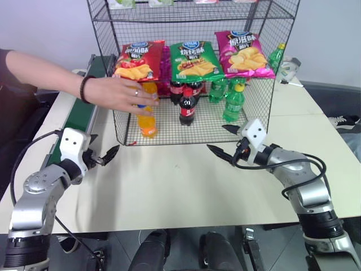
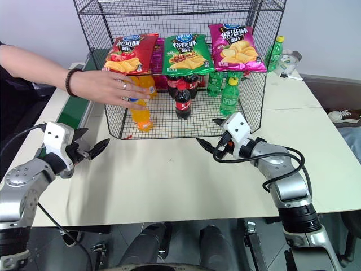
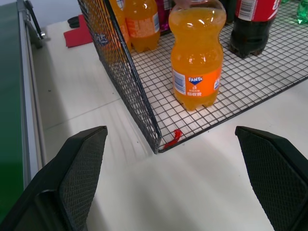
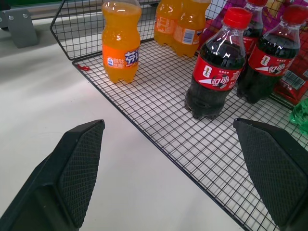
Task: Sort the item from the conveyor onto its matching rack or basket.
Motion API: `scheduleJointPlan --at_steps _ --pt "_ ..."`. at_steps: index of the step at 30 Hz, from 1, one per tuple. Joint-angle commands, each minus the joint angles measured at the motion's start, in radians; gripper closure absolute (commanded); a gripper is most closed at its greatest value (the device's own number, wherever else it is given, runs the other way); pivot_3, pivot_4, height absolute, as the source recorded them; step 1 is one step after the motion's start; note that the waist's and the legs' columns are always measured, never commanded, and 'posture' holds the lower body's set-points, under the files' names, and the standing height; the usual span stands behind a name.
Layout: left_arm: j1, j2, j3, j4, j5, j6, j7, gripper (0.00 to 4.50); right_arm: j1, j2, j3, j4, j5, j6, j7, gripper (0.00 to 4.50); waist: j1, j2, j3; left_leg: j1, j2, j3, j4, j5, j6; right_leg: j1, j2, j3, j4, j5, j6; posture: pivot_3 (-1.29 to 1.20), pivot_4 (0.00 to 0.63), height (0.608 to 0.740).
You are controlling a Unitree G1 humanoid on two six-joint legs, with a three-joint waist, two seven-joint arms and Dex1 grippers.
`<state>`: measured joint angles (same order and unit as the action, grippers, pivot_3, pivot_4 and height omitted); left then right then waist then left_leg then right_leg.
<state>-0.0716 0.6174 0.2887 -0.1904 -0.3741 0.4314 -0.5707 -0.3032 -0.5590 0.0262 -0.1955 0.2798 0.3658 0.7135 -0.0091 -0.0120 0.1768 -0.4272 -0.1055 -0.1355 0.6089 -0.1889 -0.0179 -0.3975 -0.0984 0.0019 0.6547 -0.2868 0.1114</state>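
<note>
From the head camera I see the orange soda bottle (image 1: 147, 119) standing upright on the grid floor of the black wire rack (image 1: 255, 104), near its front left corner, with a person's hand (image 1: 121, 93) resting on its cap. My left hand (image 1: 105, 158) hovers open over the worktop (image 1: 169, 186) beside the green conveyor (image 1: 79, 118); my right hand (image 1: 225, 142) hangs open just before the rack.

In the left wrist view both fingers (image 3: 79, 171) stand wide apart, the bottle behind the rack's corner.

In the right wrist view the fingers (image 4: 77, 168) are spread, facing a cola bottle (image 4: 214, 65).
</note>
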Motion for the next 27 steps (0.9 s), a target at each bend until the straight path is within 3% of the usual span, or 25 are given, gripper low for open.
scheduleJointPlan --at_steps 1,12,27 --pt "-0.002 0.006 0.015 -0.035 -0.001 0.017 0.016 0.06 -0.016 0.005 -0.013 -0.021 0.006 -0.015 0.002 0.0 0.0 0.0 0.0 0.0 0.0 0.0 0.0 0.0 0.0 0.0 0.0 0.0 0.0 0.0 0.0 0.0 0.15 0.74" --pt "0.0 0.015 0.03 -0.033 0.003 0.012 0.021 0.06 -0.032 0.014 -0.009 0.003 -0.002 -0.03 0.0 0.0 0.0 0.0 0.0 0.0 0.0 0.0 0.0 0.0 0.0 0.0 0.0 0.0 0.0 0.0 0.0 0.0 0.15 0.74" --pt "-0.034 -0.048 0.097 0.002 -0.022 -0.033 0.083 0.06 -0.011 0.019 -0.016 -0.015 -0.019 -0.026 -0.035 0.0 0.0 0.0 0.0 0.0 0.0 0.0 0.0 0.0 0.0 0.0 0.0 0.0 -0.001 0.0 0.0 0.0 0.15 0.74"
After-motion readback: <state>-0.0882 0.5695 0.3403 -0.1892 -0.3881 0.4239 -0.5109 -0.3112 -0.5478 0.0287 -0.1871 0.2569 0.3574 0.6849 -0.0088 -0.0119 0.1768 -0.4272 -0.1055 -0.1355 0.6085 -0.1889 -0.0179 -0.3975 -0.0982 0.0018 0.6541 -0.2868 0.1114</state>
